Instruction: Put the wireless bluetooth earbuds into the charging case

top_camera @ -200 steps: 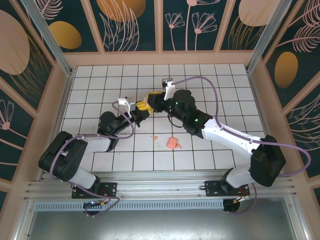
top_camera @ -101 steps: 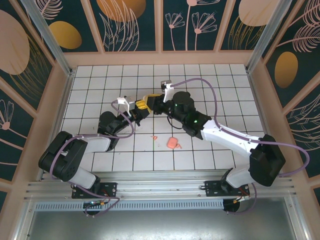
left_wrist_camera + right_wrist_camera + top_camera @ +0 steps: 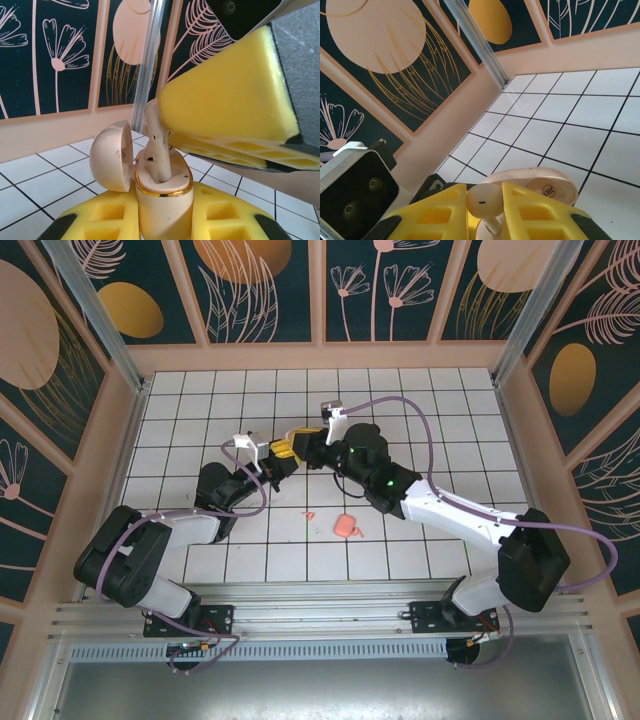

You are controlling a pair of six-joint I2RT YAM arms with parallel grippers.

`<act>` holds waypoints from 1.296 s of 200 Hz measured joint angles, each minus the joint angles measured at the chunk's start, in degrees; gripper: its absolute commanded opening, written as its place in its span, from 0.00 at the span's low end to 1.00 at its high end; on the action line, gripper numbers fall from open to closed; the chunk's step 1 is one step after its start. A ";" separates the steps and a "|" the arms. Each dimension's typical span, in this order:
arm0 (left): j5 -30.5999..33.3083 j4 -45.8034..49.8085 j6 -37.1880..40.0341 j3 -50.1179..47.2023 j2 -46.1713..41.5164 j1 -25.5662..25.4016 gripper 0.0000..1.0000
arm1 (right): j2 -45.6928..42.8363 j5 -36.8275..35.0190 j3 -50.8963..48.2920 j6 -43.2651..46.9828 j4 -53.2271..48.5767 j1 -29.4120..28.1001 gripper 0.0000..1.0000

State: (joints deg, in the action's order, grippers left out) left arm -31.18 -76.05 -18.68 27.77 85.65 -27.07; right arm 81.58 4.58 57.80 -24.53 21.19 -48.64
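Earbud (image 3: 158, 145) stands stem-down at the mouth of the charging case (image 3: 162, 205), pinched between the closed fingers of the right gripper (image 3: 485, 215). The left gripper (image 3: 162, 222) is clamped on the case body and holds it upright, lid (image 3: 112, 155) hinged open. Step in hand: seating the earbud. In my judgement, the next move calls for a straight downward press into the socket, then a release without tilting.

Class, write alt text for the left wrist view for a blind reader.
An earbud, pinched by the right arm's yellow fingers, stands stem-down in the open cream charging case gripped by the left arm's yellow fingers. Behind: white tiles, floral wall panels.
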 measured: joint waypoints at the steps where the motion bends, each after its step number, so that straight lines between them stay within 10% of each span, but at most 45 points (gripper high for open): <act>1: 0.00 0.02 0.00 0.00 -0.02 0.00 0.06 | 0.00 0.00 0.00 0.00 0.00 0.00 0.20; 259: -1.29 4.37 2.45 -0.13 -3.21 -0.37 0.06 | -3.19 -0.26 -1.36 0.39 -3.17 -0.22 0.21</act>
State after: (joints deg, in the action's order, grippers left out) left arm -32.47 -71.68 -16.23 27.64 82.43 -27.44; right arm 78.39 4.32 56.45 -24.14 18.02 -48.86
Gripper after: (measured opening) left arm 0.184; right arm 0.202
